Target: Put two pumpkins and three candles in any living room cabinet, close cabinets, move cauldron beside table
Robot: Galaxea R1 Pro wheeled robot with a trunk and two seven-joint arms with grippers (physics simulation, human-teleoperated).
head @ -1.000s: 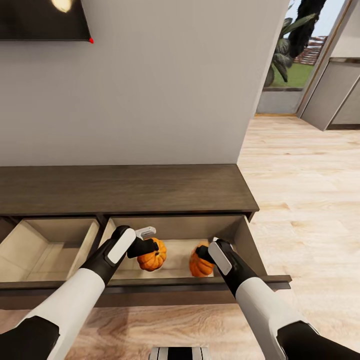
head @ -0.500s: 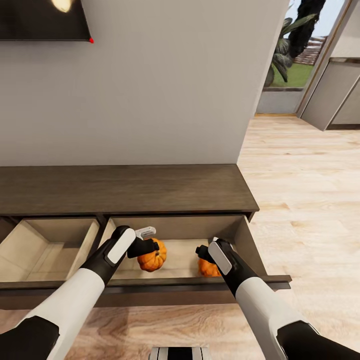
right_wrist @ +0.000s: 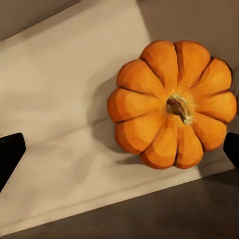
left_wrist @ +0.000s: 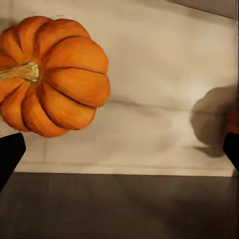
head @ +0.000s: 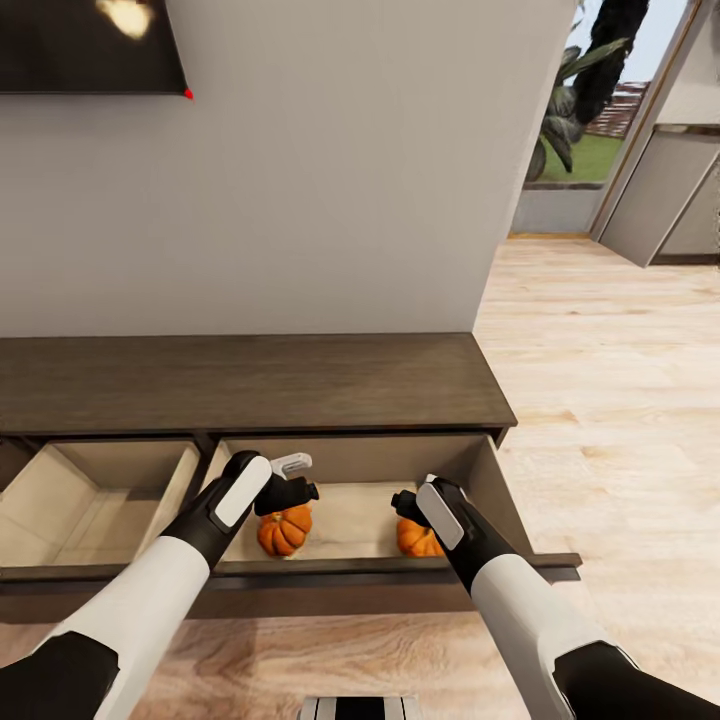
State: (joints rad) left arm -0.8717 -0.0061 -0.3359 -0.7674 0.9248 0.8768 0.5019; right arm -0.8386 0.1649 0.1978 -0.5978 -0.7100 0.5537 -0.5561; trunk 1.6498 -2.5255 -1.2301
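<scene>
Pumpkins both lie on the pale floor of the open right-hand drawer (head: 480, 462) of the dark-brown cabinet (head: 250, 380). Left pumpkin (head: 284, 530) sits just below the left gripper (head: 300, 490), untouched; in the left wrist view (left_wrist: 50, 74) it lies on its side, stem sideways, clear of both fingertips (left_wrist: 9, 154), jaws spread wide. Right pumpkin (head: 418, 540) rests upright beneath the right gripper (head: 405, 503); right wrist view (right_wrist: 174, 104) shows it stem-up between widely parted fingertips (right_wrist: 10, 154), neither one touching it. Neighbouring left drawer (head: 90, 495) also stands open.
</scene>
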